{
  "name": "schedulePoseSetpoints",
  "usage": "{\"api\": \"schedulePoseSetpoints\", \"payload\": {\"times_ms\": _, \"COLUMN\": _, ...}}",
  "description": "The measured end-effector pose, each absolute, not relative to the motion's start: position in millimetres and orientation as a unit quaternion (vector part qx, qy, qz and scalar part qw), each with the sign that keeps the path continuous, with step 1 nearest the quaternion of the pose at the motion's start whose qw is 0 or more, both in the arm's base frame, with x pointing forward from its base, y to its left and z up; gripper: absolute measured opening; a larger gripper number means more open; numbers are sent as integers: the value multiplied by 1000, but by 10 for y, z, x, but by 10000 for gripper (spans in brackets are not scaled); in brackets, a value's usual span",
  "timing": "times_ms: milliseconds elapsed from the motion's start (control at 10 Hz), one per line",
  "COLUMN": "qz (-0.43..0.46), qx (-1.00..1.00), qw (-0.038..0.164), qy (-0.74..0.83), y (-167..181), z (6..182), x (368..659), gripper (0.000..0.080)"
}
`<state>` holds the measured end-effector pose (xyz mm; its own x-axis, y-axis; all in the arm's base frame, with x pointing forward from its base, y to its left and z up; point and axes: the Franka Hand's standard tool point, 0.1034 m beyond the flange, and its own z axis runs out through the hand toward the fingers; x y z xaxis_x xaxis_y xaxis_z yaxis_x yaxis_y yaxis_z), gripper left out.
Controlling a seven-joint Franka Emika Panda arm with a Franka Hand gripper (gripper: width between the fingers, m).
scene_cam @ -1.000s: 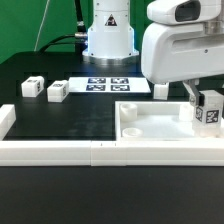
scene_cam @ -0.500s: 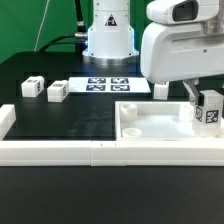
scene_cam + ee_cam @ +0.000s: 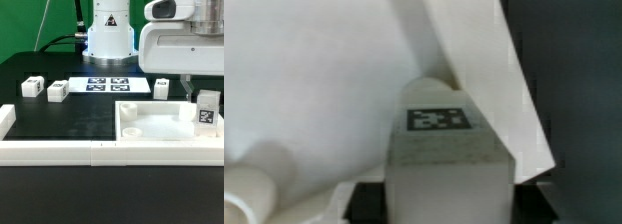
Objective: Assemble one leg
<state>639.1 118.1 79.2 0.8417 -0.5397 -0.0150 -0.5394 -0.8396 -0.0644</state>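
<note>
The arm's white housing (image 3: 180, 45) ran off the exterior view's top and 3 o'clock edges, leaving its upper reach unseen. It hid neither the far end of the marker board (image 3: 105, 84) nor the small block (image 3: 161, 88) beside it. The gripper (image 3: 203, 97) was partly masked by the leg (image 3: 207, 111), but its fingers pressed the part. In the wrist view the leg (image 3: 441, 150) was blurred, its tag pattern visible, its lower end cut by the frame. The desk (image 3: 60, 118) ran past both side edges.
</note>
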Motion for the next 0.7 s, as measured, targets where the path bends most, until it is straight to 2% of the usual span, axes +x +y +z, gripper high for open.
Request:
{"api": "schedulePoseSetpoints", "payload": {"times_ms": 400, "qz": -4, "qx": -866, "qw": 32, "qy": 499, "y": 1169, "z": 797, "x": 6383, "gripper": 291}}
{"api": "schedulePoseSetpoints", "payload": {"times_ms": 700, "qz": 4, "qx": -822, "qw": 41, "qy": 569, "y": 1152, "z": 791, "x": 6391, "gripper": 291}}
